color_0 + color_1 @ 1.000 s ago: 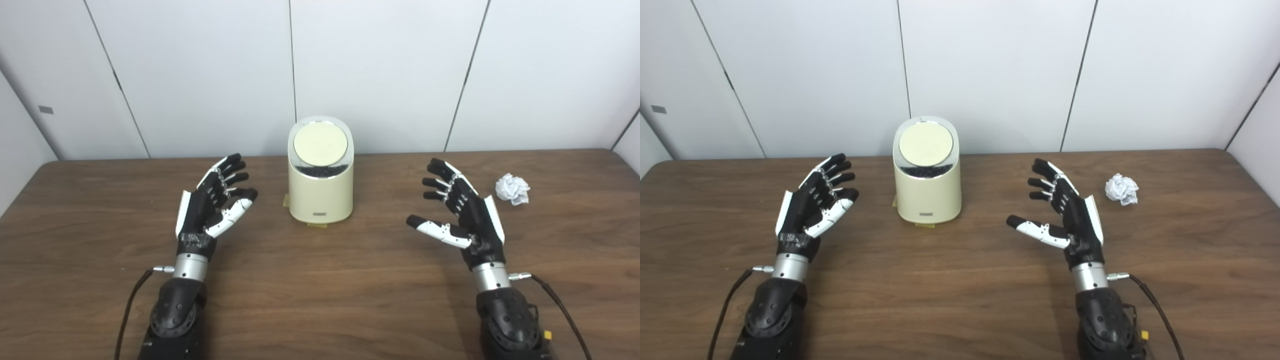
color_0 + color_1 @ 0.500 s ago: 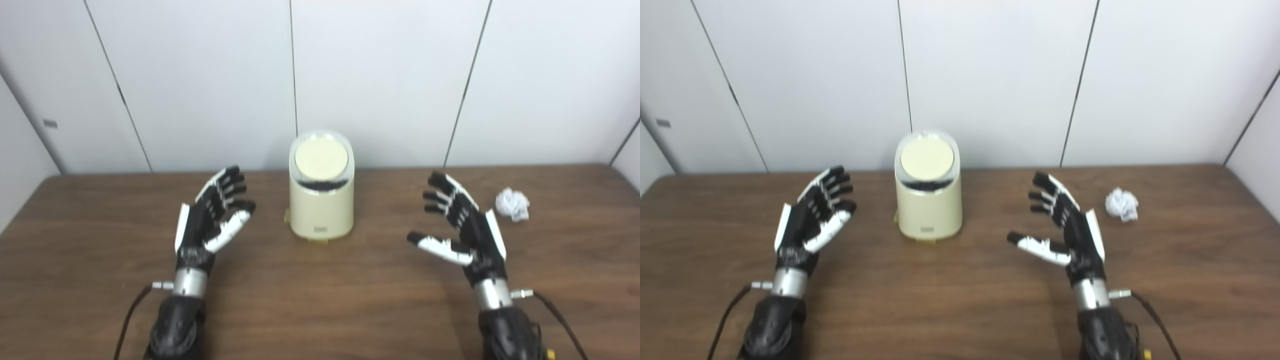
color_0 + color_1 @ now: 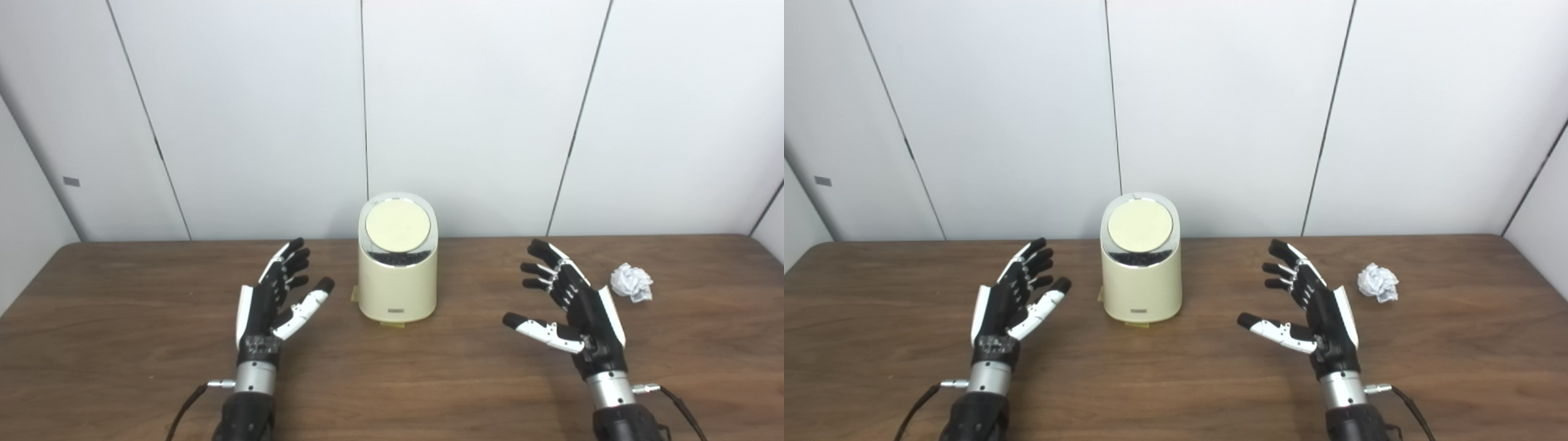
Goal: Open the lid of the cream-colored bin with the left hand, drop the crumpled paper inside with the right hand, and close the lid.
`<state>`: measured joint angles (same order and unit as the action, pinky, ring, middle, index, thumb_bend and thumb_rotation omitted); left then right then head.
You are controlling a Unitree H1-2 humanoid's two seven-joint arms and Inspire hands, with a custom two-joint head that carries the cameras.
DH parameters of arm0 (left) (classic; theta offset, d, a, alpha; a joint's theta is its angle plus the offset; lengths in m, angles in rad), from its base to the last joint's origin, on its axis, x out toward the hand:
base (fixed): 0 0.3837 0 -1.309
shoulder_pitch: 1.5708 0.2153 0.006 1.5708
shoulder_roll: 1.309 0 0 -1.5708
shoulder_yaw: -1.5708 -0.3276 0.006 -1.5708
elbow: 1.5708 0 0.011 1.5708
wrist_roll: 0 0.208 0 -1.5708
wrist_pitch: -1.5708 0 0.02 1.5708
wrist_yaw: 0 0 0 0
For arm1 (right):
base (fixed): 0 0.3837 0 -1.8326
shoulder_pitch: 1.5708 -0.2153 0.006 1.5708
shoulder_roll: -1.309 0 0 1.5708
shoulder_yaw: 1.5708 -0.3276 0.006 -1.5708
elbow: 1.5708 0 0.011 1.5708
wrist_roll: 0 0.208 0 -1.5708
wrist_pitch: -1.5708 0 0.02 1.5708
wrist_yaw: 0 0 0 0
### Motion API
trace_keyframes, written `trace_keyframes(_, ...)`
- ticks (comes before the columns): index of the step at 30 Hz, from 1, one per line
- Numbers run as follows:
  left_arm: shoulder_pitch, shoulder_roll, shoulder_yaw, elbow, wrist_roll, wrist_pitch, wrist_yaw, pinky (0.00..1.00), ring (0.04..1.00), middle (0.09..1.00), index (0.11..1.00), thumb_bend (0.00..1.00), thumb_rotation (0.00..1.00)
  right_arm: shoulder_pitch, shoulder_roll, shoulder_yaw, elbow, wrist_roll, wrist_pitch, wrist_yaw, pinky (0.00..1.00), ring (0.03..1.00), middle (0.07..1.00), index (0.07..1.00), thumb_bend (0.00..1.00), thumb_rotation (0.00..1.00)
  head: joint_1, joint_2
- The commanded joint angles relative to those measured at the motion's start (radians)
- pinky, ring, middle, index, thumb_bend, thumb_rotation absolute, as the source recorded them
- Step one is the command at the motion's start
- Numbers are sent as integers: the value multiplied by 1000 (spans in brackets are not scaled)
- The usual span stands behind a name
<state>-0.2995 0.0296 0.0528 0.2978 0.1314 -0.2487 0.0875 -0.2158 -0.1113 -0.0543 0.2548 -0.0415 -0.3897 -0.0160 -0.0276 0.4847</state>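
Nearest you, on the wooden table (image 3: 392, 380), both hands are palm-inward with fingers spread wide and nothing in either. Your left hand (image 3: 272, 303) sits just left of the bin, thumb angled toward it, which looks like the start of a reach up to the lid. Your right hand (image 3: 572, 306) mirrors it on the other side, thumb pointing inward, well apart from the bin and nearer the paper it is meant to collect.

Between the hands and a little farther back stands the cream-colored bin (image 3: 398, 288), upright, its round lid (image 3: 397, 225) shut and tilted toward you, so you can come at it from above and in front. Small yellowish tabs show at its base, probably tape holding it in place while the lid is worked.

Off to the right, just beyond your right hand, the crumpled paper (image 3: 631, 282) lies loose on the table, untouched. Behind everything runs the white panelled wall (image 3: 478, 110). The first step has just started, by my reading.
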Motion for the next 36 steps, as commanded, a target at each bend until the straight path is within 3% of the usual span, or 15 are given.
trace_keyframes(1, -73, 16, 0, -51, 25, 5, 25, 900, 884, 856, 911, 800, 400, 59, -2, 1, 83, -1, -22, -3, 683, 768, 850, 841, 762, 213, -2, 2)
trace_keyframes(15, -171, 25, -46, -26, 78, 50, 43, 890, 884, 873, 916, 857, 378, 61, -5, 1, 86, -9, -25, -9, 673, 769, 850, 838, 760, 213, -4, 12)
trace_keyframes(26, -242, 29, -60, 6, 96, 54, 48, 756, 862, 875, 913, 836, 356, 60, 1, 2, 83, 3, -13, -4, 692, 778, 849, 842, 755, 203, -8, 13)
trace_keyframes(36, -307, 32, -84, 40, 97, 85, 30, 787, 874, 876, 912, 843, 323, 63, 6, 4, 83, -2, -13, -8, 688, 772, 850, 838, 750, 193, -15, 15)
